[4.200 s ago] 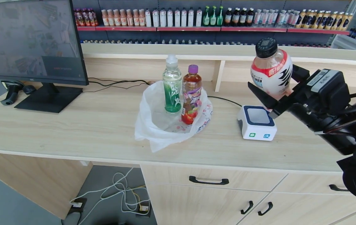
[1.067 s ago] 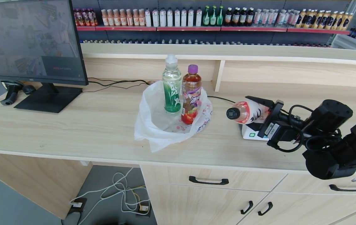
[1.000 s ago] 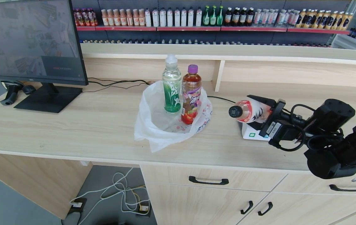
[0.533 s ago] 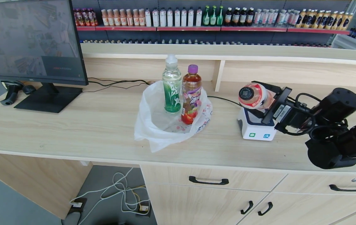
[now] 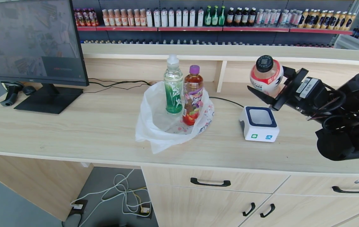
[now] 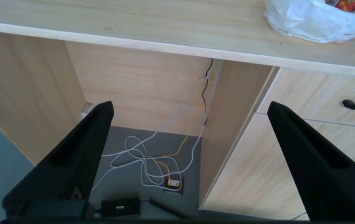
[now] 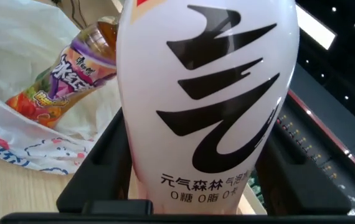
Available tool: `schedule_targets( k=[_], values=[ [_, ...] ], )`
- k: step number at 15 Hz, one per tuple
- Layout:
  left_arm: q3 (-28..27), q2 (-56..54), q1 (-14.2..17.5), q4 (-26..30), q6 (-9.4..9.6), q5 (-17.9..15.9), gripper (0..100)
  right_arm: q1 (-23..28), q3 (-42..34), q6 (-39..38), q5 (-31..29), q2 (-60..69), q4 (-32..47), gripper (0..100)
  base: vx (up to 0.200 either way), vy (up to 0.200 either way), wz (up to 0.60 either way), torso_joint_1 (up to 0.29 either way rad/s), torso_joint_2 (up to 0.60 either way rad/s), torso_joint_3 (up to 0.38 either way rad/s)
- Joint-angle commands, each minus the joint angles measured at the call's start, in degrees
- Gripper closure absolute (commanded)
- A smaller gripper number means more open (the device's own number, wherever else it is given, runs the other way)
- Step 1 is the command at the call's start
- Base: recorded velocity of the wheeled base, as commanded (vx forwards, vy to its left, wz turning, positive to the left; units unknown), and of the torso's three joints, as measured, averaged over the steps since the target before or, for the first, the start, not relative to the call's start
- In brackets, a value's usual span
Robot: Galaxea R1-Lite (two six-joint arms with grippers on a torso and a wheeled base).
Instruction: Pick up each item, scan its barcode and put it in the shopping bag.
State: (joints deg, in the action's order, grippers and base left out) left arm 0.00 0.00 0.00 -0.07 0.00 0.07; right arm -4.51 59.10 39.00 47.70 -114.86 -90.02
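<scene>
Raising white black-capped plastic bottle (image 5: 266, 77) clear of white blue-rimmed box scanner (image 5: 259, 123), turned from sideways to near upright | right gripper (image 5: 270, 83) clamped on bottle body | left gripper (image 6: 190, 115) spread wide

The light wooden counter (image 5: 72, 132) runs the full width, with a raised ledge (image 5: 167, 50) along its back and drawers (image 5: 211, 181) under its right part. At far left a monitor (image 5: 31, 41) stands on a black foot, with a black handheld scanner (image 5: 11, 91) just beside that foot. A dark cable (image 5: 116, 83) trails from there along the back. Near the middle lies a crumpled white bag (image 5: 154, 126), open at the top, with a green bottle (image 5: 173, 88) and a red bottle (image 5: 193, 94) upright inside, touching. To its right, apart from it, sits a white scanner (image 5: 259, 123) with a dark window facing up.
</scene>
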Motion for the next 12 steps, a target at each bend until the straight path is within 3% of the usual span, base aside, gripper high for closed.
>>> schedule_targets(
  k=[1,5,9,12],
  values=[
    [0.0,0.0,0.0,0.0,0.00,-0.1,0,0.0,-2.6,-2.0,0.0,2.8,0.0,100,0.000,0.000,0.00,0.000,0.00,0.000],
    [0.0,0.0,0.0,0.0,0.00,0.0,0,-1.0,-8.4,-6.7,-0.4,7.5,0.0,100,0.000,0.000,0.00,0.000,0.00,0.000],
    [0.0,0.0,0.0,0.0,0.00,0.0,0,0.9,-18.9,-8.9,-2.0,12.6,0.0,100,0.000,0.000,0.00,0.000,0.00,0.000],
    [0.0,0.1,0.0,0.0,0.00,-0.1,0,3.0,-19.1,-11.0,-2.0,14.3,0.0,100,0.000,0.000,0.00,0.000,0.00,0.000]
  ],
)
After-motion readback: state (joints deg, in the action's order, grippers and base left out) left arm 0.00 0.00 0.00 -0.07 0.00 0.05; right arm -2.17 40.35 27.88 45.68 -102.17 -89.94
